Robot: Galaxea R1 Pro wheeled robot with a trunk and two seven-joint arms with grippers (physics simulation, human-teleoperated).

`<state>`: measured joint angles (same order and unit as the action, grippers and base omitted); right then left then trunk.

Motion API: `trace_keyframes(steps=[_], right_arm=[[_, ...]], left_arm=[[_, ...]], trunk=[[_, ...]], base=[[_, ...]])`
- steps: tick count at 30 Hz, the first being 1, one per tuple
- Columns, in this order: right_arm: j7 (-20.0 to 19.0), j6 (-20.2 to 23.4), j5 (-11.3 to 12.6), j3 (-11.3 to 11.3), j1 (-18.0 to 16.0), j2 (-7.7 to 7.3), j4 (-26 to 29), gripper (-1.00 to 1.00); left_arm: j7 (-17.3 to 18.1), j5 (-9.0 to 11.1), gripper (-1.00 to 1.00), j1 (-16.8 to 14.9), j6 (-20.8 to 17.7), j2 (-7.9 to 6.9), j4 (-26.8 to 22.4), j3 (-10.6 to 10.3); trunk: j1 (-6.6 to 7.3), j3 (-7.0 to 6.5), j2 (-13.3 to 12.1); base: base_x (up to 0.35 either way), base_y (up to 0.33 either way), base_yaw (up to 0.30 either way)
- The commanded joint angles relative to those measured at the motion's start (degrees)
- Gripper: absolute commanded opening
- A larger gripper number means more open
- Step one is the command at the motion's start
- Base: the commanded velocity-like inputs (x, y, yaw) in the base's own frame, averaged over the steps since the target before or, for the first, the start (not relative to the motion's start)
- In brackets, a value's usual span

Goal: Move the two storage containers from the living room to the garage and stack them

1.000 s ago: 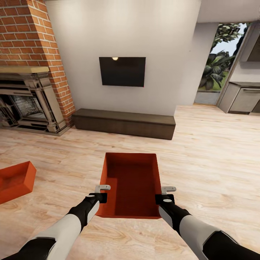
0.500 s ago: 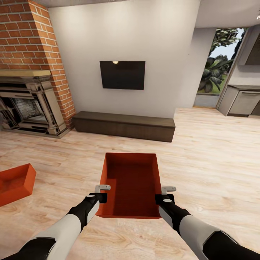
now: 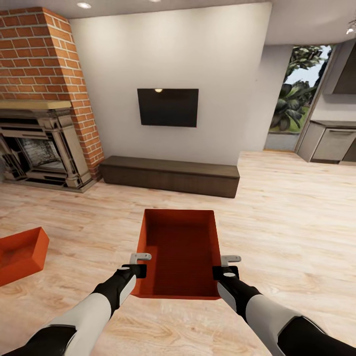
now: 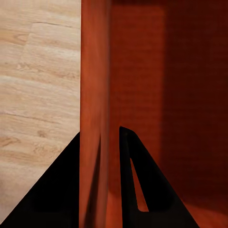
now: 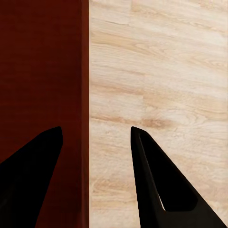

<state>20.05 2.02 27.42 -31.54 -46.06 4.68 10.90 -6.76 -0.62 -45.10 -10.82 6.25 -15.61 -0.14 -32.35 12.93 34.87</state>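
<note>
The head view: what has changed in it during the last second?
The camera tilted up: TV and fireplace sit lower, ceiling lights appear. The held container stays between the left gripper and right gripper, unchanged. The second container seems unmoved.

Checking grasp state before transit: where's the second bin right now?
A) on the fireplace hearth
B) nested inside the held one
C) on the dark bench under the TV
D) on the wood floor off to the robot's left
D: the second bin sits on the wood floor at the robot's left, apart from the held bin.
</note>
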Motion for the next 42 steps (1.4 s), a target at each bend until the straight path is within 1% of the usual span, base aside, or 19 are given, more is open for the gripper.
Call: trace_keyframes(steps=[1,42], right_arm=[[-2.19,0.26,-0.35,1.50,-0.08,-0.02,0.35,-1.00],[-2.23,0.26,-0.34,1.48,-0.08,-0.02,0.35,-1.00]], left_arm=[[-0.54,-0.44,-1.00,0.01,-0.43,-0.02,-0.04,0.58],[-0.54,-0.44,-1.00,0.01,-0.43,-0.09,-0.04,0.61]], trunk=[[-0.02,0.00,0.08],[-0.02,-3.64,0.08]], base=[[0.000,0.000,0.000],[0.000,0.000,0.000]])
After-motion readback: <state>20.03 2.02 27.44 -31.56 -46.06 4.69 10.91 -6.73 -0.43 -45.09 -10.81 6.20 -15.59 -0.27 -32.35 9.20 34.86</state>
